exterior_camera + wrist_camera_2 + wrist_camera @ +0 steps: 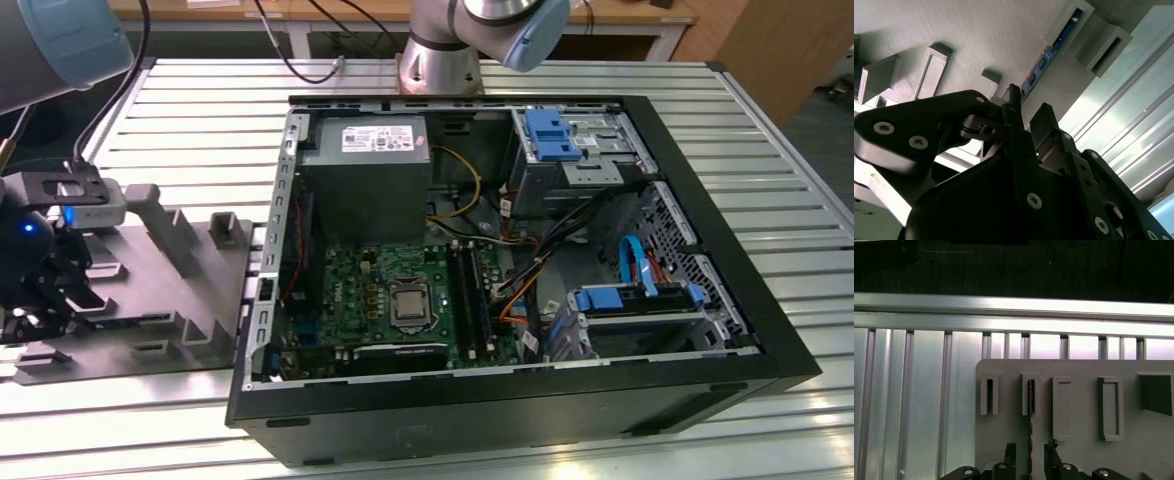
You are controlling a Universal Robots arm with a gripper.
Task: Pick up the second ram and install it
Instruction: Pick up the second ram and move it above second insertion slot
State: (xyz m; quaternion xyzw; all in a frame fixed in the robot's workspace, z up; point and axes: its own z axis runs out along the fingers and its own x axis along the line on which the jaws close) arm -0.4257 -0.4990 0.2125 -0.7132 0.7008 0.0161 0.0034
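Fingers [1011, 454] of the gripper [1030, 449] are standing open, one on each side of the second ram [1030, 420]. A small gap is showing between each finger and the stick, so they are not gripping it. The ram is standing on its long edge in a narrow slot of the grey holder plate [1079, 455]. In the second wrist view its dark-blue board is running away from the fingertips along the plate. A neighbouring slot [989, 395] is sitting just beside it. The plate is lying on the ribbed aluminium table [919, 430].

In the exterior view the plate is lying at the exterior view's left, and the open black computer case [534, 410] is lying just beside it, to the right. Inside the case, the green motherboard [360, 290] is facing up, and the grey power-supply box [367, 185] is sitting on its far side. The arm's base [441, 55] is standing behind the case.
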